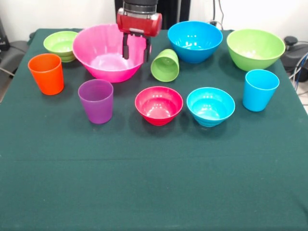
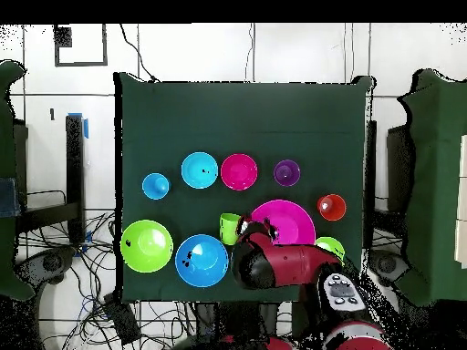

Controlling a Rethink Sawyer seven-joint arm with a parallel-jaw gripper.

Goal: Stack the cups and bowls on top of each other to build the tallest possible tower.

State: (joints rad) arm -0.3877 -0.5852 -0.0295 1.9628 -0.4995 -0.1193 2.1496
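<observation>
Judging by the gloss and thin walls, every piece here should be light, stiff and rather slippery, so a pinch across a rim wall looks the surest hold.

Across the front view from the left: the orange plastic tumbler (image 1: 46, 73) stands upright at the left edge of the green-clothed table (image 1: 154, 183), with the small light green plastic bowl (image 1: 61, 45) just behind it. The purple plastic tumbler (image 1: 96, 101) stands nearer. The very large pink plastic bowl (image 1: 109, 52) sits just left of centre, nothing nested in it yet. The red and black gripper (image 1: 137, 49) hangs over its right rim with its dark fingers parted, holding nothing. Just right of the rim, the light green plastic tumbler (image 1: 165, 65) lies tipped on its side, mouth facing near; it would roll if nudged. Next come the small red bowl (image 1: 159, 105), medium blue bowl (image 1: 195, 41), small light blue bowl (image 1: 211, 106), light blue tumbler (image 1: 260, 89) and medium green bowl (image 1: 255, 48).
</observation>
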